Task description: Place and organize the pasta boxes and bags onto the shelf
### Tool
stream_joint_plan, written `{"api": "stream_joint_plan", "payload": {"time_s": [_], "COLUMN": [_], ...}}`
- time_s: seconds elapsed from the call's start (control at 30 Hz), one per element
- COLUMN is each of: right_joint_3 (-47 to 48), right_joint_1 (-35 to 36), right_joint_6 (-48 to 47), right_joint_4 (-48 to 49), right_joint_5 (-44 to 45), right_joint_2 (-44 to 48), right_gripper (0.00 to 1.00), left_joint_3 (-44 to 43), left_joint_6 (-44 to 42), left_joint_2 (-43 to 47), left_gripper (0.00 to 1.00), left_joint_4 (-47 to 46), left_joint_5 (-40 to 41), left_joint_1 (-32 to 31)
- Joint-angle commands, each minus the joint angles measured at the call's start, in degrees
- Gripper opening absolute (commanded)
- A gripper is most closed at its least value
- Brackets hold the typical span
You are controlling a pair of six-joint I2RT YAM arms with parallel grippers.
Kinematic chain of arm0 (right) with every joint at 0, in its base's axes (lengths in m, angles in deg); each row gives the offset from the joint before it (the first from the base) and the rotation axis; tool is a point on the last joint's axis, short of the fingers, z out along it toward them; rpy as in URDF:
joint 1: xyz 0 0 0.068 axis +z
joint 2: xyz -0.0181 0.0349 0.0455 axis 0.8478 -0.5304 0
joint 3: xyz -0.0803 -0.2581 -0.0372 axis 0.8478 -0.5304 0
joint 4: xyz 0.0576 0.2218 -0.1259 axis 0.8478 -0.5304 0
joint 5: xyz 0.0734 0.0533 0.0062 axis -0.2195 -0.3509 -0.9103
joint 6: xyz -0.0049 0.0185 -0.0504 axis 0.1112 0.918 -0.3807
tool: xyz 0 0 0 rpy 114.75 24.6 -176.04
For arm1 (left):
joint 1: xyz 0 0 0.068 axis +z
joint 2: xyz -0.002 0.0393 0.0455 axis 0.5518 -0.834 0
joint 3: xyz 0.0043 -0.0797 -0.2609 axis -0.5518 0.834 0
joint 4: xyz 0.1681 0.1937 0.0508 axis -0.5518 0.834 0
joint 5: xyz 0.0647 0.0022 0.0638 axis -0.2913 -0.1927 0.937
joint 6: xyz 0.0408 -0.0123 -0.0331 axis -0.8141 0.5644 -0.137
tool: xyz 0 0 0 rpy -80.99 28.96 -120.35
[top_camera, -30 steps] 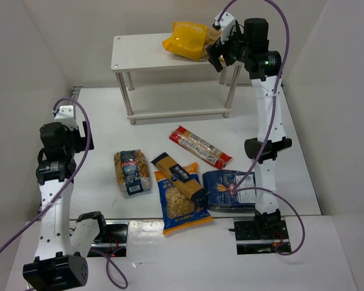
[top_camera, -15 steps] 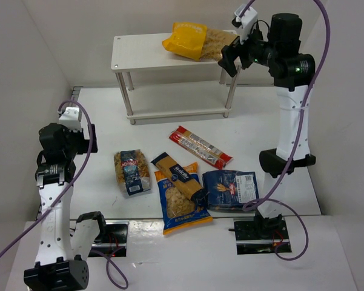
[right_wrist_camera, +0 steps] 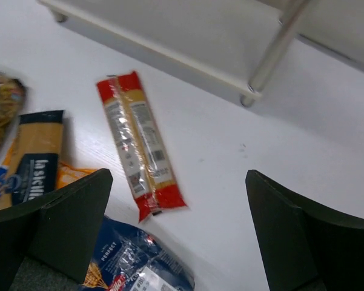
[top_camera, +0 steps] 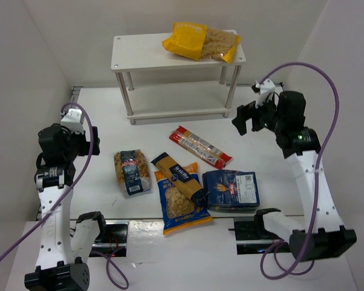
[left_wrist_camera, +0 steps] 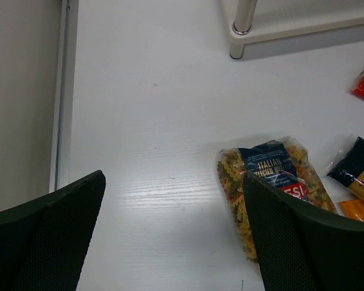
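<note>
Withdrawn from the top board of the shelf point(top_camera: 139, 53), the right arm point(top_camera: 303, 160) has been swung down toward the near right. Its jaws, beside the yellow-topped clear bag point(top_camera: 201, 41) a second ago, are now held in the air above the table point(top_camera: 103, 115), just right of the shelf's front right leg. The bag has been left lying on its side on the right half of the top board, so one pack can be counted as placed.

The right jaws are spread wide and nothing is held between them. In the right wrist view they are pointed down toward the long red spaghetti packet point(top_camera: 200, 147), which lies diagonally on the table in front of the shelf, apart from the other packs. That packet is judged the likely next pick, being free-standing and nearest.

The left jaws are likewise wide open and empty. They are held over the left side of the table, near the dark-blue-labelled clear bag point(top_camera: 132, 172), presumably so that this pack can be reached without the arms crossing.

Three more packs are bunched at the near edge. A yellow and dark blue packet point(top_camera: 177, 174) is laid across a yellow-blue bag point(top_camera: 180, 205), with a dark blue pack point(top_camera: 230, 189) touching at the right. Because these overlap, the uppermost would probably have to be lifted first. Five packs are not yet shelved.
</note>
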Motion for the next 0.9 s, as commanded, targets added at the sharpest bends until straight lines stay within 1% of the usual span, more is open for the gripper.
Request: {"api": "stream_joint_plan", "payload": {"time_s": [0.0,0.07,0.1,0.17,0.4,0.47,0.57,0.87], "right_joint_3": [-11.8,-17.7,-20.2,-21.8,-23.7,-23.7,-24.2,-24.2], "right_joint_1": [-0.3,-0.3,-0.8,-1.6,-2.1,-2.1,-4.4,-5.0], "right_joint_6": [7.8,9.5,10.2,11.3,11.3,11.3,11.3,11.3], "right_joint_4": [15.0,15.6,15.6,15.6,16.2,16.2,16.2,16.2], "right_joint_5": [14.7,21.1,25.8,28.2,29.4,30.1,30.1,30.6], "right_joint_2": [5.5,5.5,3.7,2.7,2.8,2.8,2.8,2.2], "right_gripper": [1.0,1.0,1.0,1.0,1.0,1.0,1.0,1.0], "left_joint_3": [-0.8,-1.3,-1.3,-1.3,-1.9,-1.9,-1.9,-2.4], "left_joint_6": [0.4,1.0,1.0,1.0,1.0,1.0,1.0,1.0], "left_joint_2": [-0.4,-1.2,-2.6,-3.7,-7.8,-8.4,-8.4,-10.5], "left_gripper": [1.0,1.0,1.0,1.0,1.0,1.0,1.0,1.0], "left_joint_4": [-1.0,-1.0,-0.4,-0.4,0.6,1.1,1.2,1.7], "left_joint_5": [-0.8,-0.1,-0.1,0.4,2.2,2.2,2.2,2.2], "left_joint_1": [0.5,0.5,0.5,0.5,0.5,0.5,0.5,0.5]}}
